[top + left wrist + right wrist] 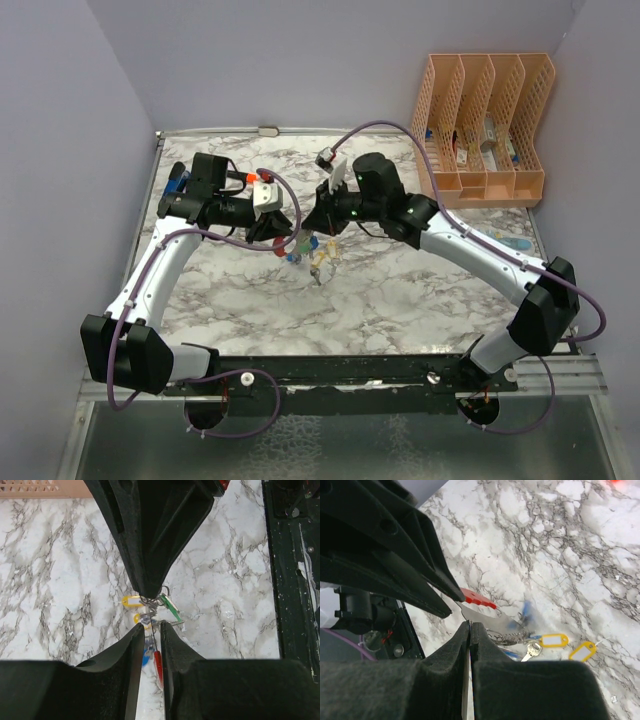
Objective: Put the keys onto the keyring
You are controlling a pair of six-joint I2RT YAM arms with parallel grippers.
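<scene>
Pinching keyring (485,618), right gripper (469,626) closed tight.
Left gripper (152,630) slightly parted around it, hold unclear; keys (532,650) dangle just past right fingertips (454,647).

A marble-patterned table (400,300) carries a peach file rack (487,187) at its far right corner.

Marble table (400,300), lilac walls (300,60)

I see the left gripper (281,231) and right gripper (318,221) nearly tip to tip over the marble table (400,292), keys (312,251) clustered between.
</scene>
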